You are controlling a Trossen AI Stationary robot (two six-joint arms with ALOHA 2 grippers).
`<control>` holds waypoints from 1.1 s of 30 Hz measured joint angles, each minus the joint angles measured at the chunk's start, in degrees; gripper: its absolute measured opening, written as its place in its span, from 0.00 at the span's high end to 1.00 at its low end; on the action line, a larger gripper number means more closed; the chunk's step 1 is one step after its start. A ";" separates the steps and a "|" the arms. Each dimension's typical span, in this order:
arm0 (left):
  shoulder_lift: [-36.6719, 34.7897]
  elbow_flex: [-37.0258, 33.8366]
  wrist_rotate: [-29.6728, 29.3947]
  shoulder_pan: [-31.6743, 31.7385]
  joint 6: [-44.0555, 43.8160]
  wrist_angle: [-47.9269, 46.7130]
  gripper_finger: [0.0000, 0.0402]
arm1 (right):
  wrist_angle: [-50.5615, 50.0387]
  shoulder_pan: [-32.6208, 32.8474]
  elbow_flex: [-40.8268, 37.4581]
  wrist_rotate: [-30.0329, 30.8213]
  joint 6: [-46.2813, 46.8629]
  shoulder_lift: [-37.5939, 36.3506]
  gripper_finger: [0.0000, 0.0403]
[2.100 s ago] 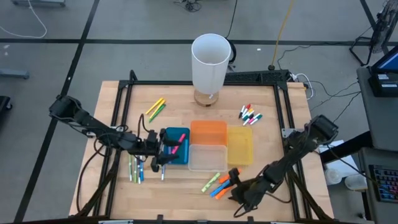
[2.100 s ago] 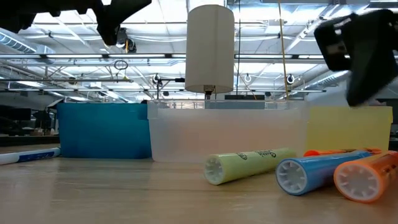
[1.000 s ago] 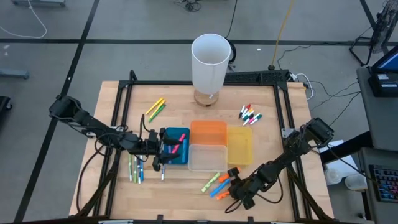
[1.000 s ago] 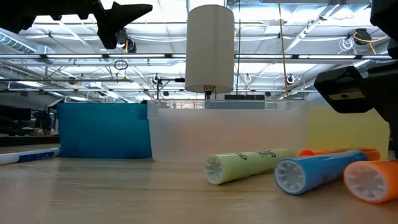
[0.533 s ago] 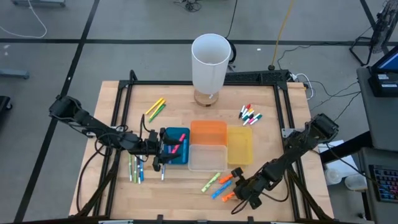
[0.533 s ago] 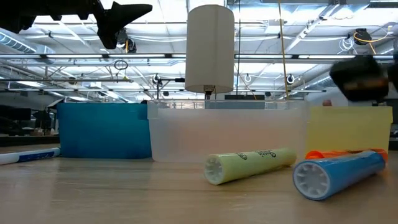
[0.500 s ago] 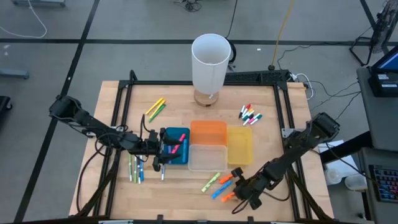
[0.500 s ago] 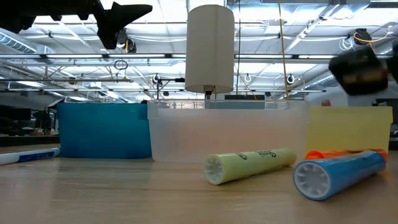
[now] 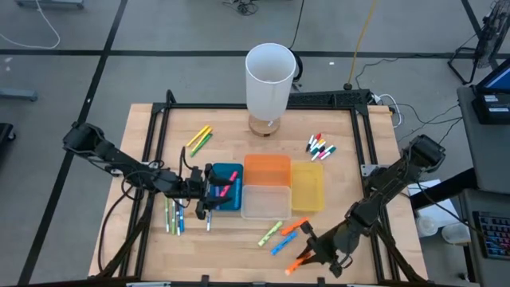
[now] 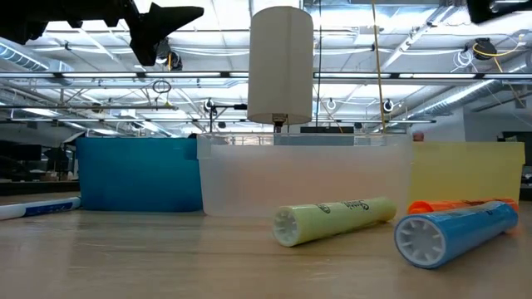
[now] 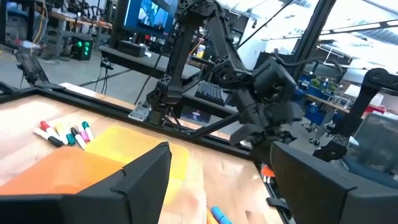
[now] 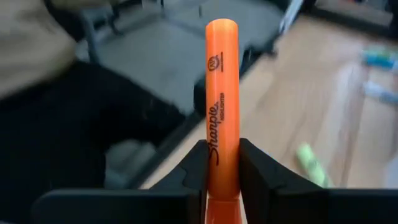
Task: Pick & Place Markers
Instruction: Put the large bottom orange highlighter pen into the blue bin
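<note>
My right gripper (image 9: 311,252) hangs over the table's near edge, shut on an orange highlighter (image 12: 222,93), which also shows in the high view (image 9: 296,264). On the table beside it lie a yellow-green marker (image 9: 269,233), a blue one (image 9: 280,243) and an orange one (image 9: 291,228). More markers lie at the far left (image 9: 199,139), far right (image 9: 320,147) and near left (image 9: 174,215). My left gripper (image 9: 209,192) waits open over the blue bin (image 9: 229,174), which holds a pink marker and others. My right gripper pinches the orange highlighter's rear part (image 12: 222,169) between its two fingers. The highlighter lies along the fingers and sticks out well past their tips. It is lifted clear of the table, its free end (image 9: 292,267) toward the near left.
An orange bin (image 9: 267,169), a clear bin (image 9: 265,201) and a yellow bin (image 9: 307,186) stand together at the table's middle. A tall white cylinder (image 9: 269,76) stands at the far edge. Bare wood shows at the near right (image 9: 335,227).
My right gripper has risen and drawn back toward the table's near edge, tipping its fingers up toward level. The orange highlighter has come up with it, off the table and clear. The blue marker has shifted a little; the yellow-green one stayed.
</note>
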 joint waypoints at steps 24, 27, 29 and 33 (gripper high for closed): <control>31.69 23.46 12.15 -2.79 34.44 5.70 0.31 | 17.87 -13.48 -2.38 0.25 -10.47 0.00 0.88; 33.54 27.04 12.15 -2.58 37.99 5.64 0.33 | 18.08 -13.46 -2.38 0.22 -10.94 0.00 0.88; 34.27 29.33 12.37 -2.58 38.49 5.83 0.35 | 18.62 -13.46 -2.38 -0.01 -11.14 0.00 0.88; 35.28 33.05 13.34 -2.71 38.09 2.58 0.38 | 18.47 -13.44 -2.33 0.19 -11.24 -0.02 0.88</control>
